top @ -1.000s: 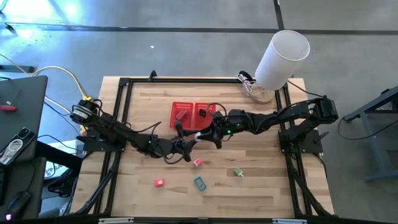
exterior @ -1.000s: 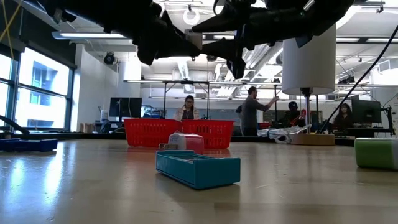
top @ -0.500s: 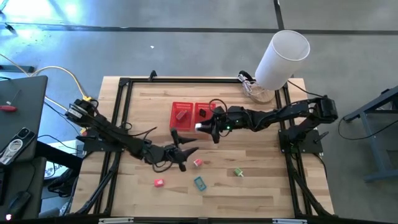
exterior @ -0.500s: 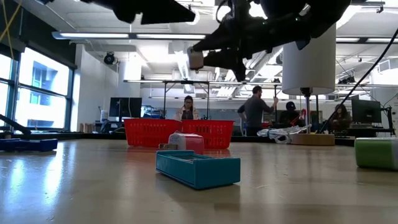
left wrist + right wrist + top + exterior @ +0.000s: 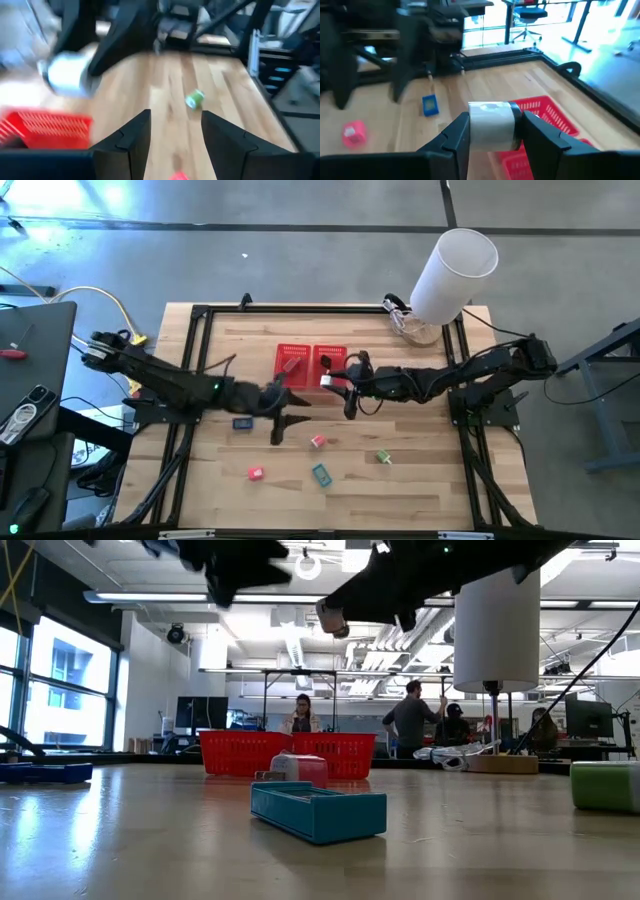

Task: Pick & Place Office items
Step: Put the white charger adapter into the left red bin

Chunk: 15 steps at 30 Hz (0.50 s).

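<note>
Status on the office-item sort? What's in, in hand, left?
Done: two items sit in the red basket. In hand: right gripper holds a pale roll beside it; left gripper is empty. Left: dark blue, red-pink, pink, teal, green.

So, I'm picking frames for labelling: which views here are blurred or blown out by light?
Left wrist view: motion-smeared throughout; the red mesh basket and green item are soft. Right wrist view: the pale roll in the right gripper is fairly sharp, with windows glaring behind. Low view: the teal item is crisp, arms silhouetted. High view: evenly lit, with floor glare at the upper left.
</note>
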Each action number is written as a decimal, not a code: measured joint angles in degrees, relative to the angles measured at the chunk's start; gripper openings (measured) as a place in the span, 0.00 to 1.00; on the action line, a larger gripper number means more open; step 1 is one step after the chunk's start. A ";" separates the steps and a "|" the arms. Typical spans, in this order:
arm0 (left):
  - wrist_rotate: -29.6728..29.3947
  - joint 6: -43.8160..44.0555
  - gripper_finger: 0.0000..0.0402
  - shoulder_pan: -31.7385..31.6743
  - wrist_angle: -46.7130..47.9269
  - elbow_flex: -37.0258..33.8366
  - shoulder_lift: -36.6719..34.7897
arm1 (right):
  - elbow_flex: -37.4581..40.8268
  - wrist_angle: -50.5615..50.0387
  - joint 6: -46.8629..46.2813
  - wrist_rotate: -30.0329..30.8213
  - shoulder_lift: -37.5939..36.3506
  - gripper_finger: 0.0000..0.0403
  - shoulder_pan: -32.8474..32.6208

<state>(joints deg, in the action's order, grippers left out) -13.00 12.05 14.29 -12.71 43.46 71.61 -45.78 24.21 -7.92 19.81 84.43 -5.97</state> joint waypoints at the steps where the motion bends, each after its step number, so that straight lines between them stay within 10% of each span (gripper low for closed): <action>1: 3.25 1.85 0.41 -1.57 1.20 0.00 0.13 | 0.00 -0.26 0.94 1.23 -0.22 0.33 -0.73; 7: 17.84 7.41 0.41 -9.23 1.45 -0.09 3.99 | 0.00 -0.13 4.53 5.77 -0.44 0.33 -3.39; 15: 20.43 10.13 0.41 -13.24 -1.30 -0.09 8.69 | 0.00 -0.85 4.81 5.79 -0.44 0.33 -3.92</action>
<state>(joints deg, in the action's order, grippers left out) 7.43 22.18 1.04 -14.02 43.38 80.30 -45.78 23.35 -3.11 25.61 83.99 -9.89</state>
